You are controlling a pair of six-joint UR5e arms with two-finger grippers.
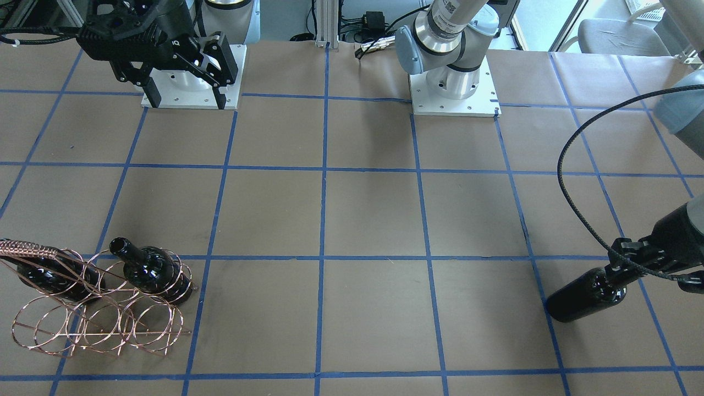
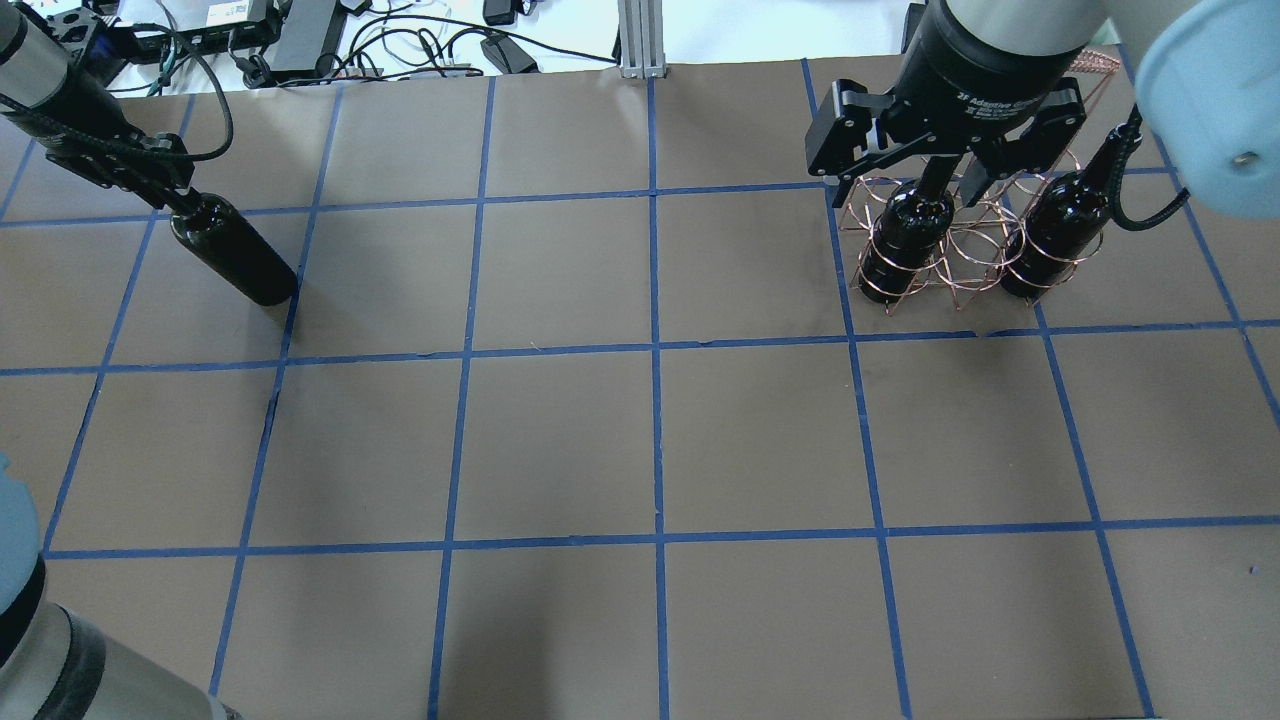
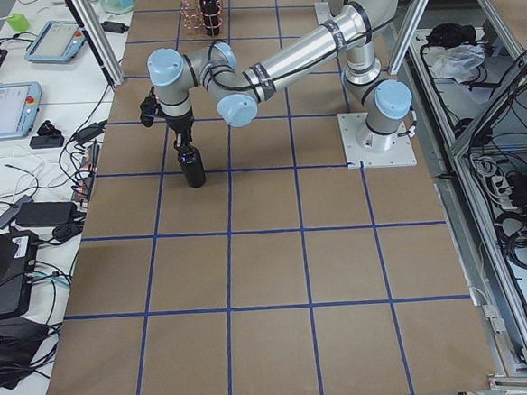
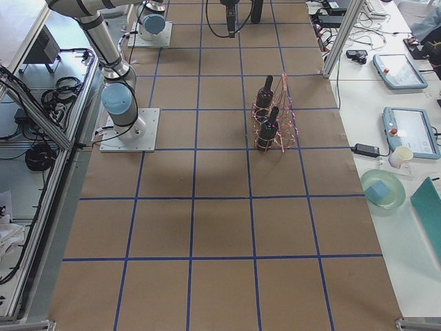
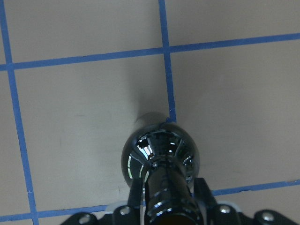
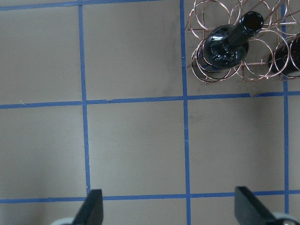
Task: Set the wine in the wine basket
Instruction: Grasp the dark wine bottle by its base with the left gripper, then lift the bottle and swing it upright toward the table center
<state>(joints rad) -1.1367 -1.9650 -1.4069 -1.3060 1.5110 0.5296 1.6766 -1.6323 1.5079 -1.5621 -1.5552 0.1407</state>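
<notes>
Table (image 2: 660, 440): wide room is left btwn the left gripper (image 1: 619, 269) and the basket (image 1: 99, 324), set well apart from it, below the wide-open right gripper (image 6: 171, 208). Two bottles (image 6: 227, 44) are seated there; a free hoop shows btwn them. The wine (image 1: 577, 301) stands upright under the left gripper, fingers closing around the neck. It should be lifted straight, carried across w/o tilt and lowered base-first into the free hoop; the right gripper prob. needs clearing first. Table edge lies near, beyond the left gripper.

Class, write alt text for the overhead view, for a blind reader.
The left hand is closing on a dark bottle's neck at upper left. At upper right, the open right hand partly hides a wire rack holding two bottles.
</notes>
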